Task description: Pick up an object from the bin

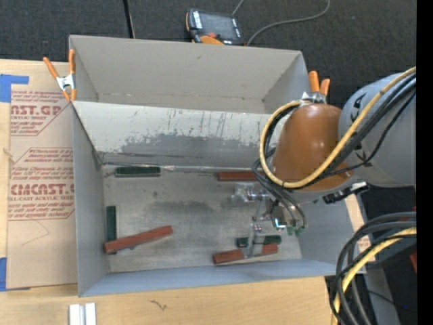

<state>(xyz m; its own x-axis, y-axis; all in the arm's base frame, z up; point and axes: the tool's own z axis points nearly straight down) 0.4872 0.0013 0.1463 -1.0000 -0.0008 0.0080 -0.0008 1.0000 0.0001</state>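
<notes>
Several sticks on scuffed grey bin floor | jaws over front-right green block, gap unclear | dark carpet beyond

Pale grey arm with a glossy orange-brown cover at its wrist.
The arm's shell is smooth and rounded; the cover bulges like an egg, ringed by yellow and black cables, with further black cable loops below; the pincer is small, of silvery metal.

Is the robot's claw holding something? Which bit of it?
Cannot tell. The gripper is down at a small dark green block and a red-brown flat stick, near the grey metal bin's lower-right corner.
</notes>
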